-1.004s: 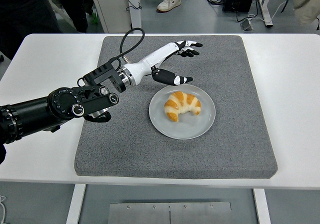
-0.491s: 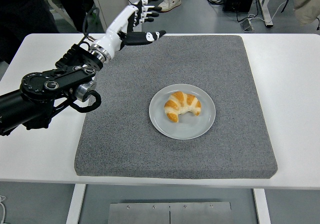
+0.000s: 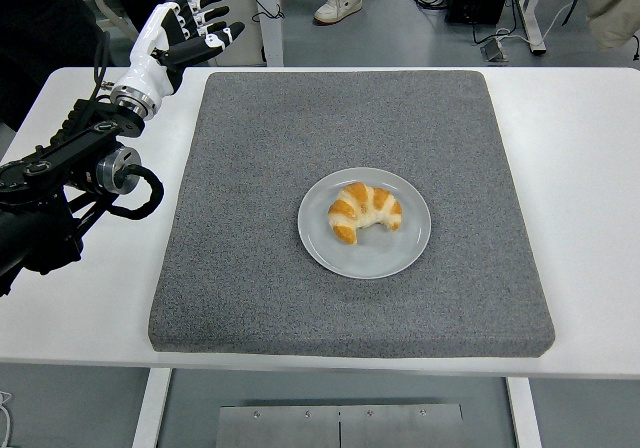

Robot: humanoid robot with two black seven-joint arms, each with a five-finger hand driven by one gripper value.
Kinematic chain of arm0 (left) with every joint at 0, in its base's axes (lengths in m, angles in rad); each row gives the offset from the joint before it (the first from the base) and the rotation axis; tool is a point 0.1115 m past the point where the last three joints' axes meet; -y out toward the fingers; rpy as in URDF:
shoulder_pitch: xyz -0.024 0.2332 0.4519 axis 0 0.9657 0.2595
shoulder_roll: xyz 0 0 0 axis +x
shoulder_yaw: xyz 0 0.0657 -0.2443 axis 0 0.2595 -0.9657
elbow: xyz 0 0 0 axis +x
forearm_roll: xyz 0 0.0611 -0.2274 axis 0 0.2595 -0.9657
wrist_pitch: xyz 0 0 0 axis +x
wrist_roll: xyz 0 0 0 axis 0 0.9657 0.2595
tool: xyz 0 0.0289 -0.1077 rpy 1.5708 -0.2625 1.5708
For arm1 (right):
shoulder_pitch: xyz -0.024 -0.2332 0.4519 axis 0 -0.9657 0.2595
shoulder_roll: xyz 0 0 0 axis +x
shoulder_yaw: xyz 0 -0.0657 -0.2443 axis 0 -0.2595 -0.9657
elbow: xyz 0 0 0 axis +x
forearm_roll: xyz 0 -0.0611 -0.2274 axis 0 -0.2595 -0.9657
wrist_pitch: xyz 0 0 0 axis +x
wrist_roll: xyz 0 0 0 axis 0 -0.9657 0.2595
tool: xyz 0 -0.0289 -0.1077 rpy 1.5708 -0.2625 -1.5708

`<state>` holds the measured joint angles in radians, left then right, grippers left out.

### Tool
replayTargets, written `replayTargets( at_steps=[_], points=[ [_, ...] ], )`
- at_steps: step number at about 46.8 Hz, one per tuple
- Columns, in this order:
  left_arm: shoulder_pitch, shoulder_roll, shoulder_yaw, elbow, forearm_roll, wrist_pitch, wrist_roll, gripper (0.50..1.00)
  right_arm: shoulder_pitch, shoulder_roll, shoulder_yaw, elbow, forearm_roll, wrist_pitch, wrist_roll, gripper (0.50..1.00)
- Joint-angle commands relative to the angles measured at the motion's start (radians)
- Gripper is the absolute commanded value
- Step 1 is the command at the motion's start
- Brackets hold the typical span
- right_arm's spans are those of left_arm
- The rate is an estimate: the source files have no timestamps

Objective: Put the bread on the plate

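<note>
Since the earlier frames, my left arm is pulling well back from the plate, swinging up and out toward the far left corner of the table, so I am now watching the white-and-black five-fingered left hand hanging above the table's far left edge, clear of the mat. Its fingers are spread and relaxed, grasping nothing. Moving rightward, the square grey felt-like mat is covering the middle of the white table, and near its centre the round pale grey plate is lying flat. On it, the golden-brown crescent-shaped bread is resting near the plate's centre, wholly inside the rim as far as I can tell. My right arm is not showing anywhere at the right edge. I am judging that the placing itself is done and that I am in the retreat step. The next move, as I see it, is calling only for bringing the left arm to rest at its own side, keeping it high enough to avoid brushing the mat or nudging the plate.
</note>
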<state>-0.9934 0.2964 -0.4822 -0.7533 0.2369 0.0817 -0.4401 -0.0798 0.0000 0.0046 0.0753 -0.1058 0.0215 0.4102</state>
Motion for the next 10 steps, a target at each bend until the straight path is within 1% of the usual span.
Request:
replayTargets(
  at_steps=[1, 7, 10],
  points=[
    [0.002, -0.003, -0.022, 0.006, -0.033, -0.008, 0.000, 0.818, 0.000, 0.000, 0.000, 0.000, 0.000, 0.000, 0.001, 1.000],
    [0.002, -0.014, -0.039, 0.043, -0.082, -0.029, -0.002, 0.819, -0.001, 0.000, 0.000, 0.000, 0.000, 0.000, -0.001, 1.000],
    [0.002, -0.025, -0.044, 0.057, -0.085, -0.031, -0.002, 0.818, -0.001, 0.000, 0.000, 0.000, 0.000, 0.000, 0.001, 1.000]
  ],
)
